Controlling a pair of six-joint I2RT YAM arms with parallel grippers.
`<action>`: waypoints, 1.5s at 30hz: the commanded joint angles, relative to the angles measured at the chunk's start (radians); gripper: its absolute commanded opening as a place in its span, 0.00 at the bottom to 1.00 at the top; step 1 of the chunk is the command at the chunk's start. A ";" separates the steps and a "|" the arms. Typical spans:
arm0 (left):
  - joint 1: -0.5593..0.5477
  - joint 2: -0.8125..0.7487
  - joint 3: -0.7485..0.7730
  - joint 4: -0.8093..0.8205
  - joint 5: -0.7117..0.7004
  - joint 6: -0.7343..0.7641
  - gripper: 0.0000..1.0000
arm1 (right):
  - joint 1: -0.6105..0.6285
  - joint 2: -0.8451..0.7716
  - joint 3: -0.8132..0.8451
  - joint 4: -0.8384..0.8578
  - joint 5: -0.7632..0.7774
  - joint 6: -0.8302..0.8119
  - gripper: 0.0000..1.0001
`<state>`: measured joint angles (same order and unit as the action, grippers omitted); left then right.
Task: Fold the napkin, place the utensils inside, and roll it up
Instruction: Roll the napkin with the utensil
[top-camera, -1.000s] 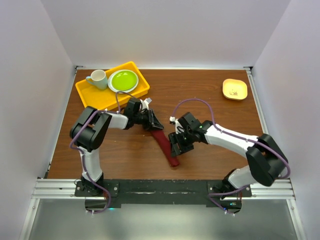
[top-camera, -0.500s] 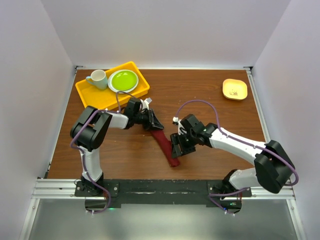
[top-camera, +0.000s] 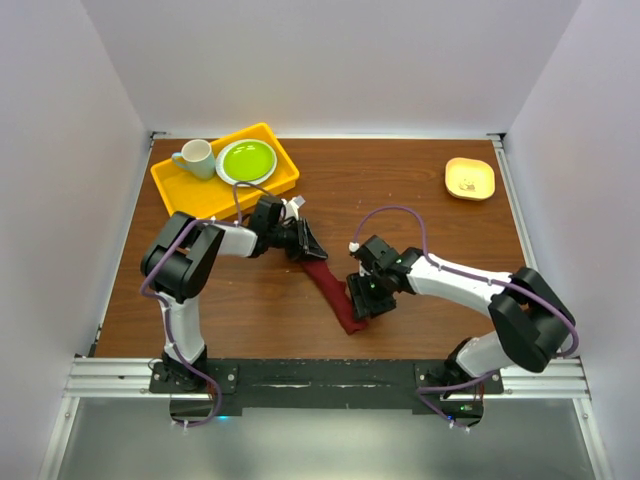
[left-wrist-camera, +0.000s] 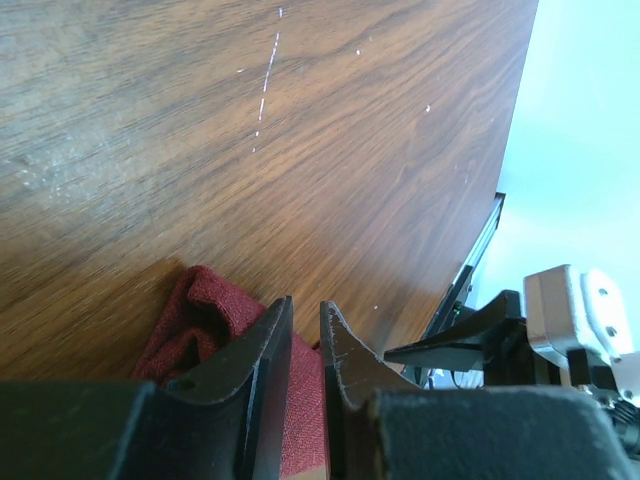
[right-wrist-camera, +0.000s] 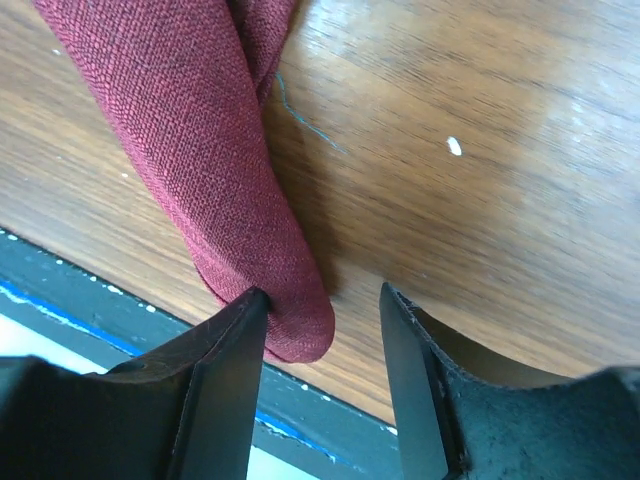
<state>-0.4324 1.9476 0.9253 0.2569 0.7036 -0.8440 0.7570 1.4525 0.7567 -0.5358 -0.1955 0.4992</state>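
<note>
The napkin (top-camera: 326, 288) lies a little toward 6 o'clock of the table's middle. It is gathered into a narrow maroon roll that runs from 11 o'clock down to 5 o'clock. Its weave is coarse, its near tip rounded and plump, and a looser fold shows along one side. No fork is visible; I cannot tell whether it sits inside the roll.

The left gripper (top-camera: 306, 247) is at the 11 o'clock end, clamped to a thin slit on the bunched cloth there. The right gripper (right-wrist-camera: 320, 300) is at the 5 o'clock end with its jaws apart and straddling the tip. One finger touches the cloth and the other stands over bare wood, so it grips nothing.

Judging by this, the rolling is near its end. The next move probably calls for the right jaws to take or tuck that tip without loosening the roll.

Elsewhere on the table (top-camera: 420, 220), a yellow tray (top-camera: 160, 178) at 10 o'clock holds a mug (top-camera: 197, 158) and a green plate (top-camera: 247, 160). A small yellow dish (top-camera: 469, 178) sits at 2 o'clock.
</note>
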 joint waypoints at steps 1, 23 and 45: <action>0.007 0.036 0.010 -0.093 -0.064 0.071 0.23 | 0.039 -0.027 0.120 -0.174 0.168 -0.014 0.52; 0.020 0.036 0.020 -0.130 -0.058 0.077 0.22 | 0.318 0.529 0.747 -0.392 0.622 -0.177 0.67; 0.178 -0.274 0.199 -0.452 -0.257 0.223 0.54 | -0.090 0.452 0.316 0.207 -0.515 -0.176 0.07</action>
<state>-0.2646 1.7741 1.0889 -0.1600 0.5041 -0.6418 0.7429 1.8366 1.1698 -0.4793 -0.2878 0.3038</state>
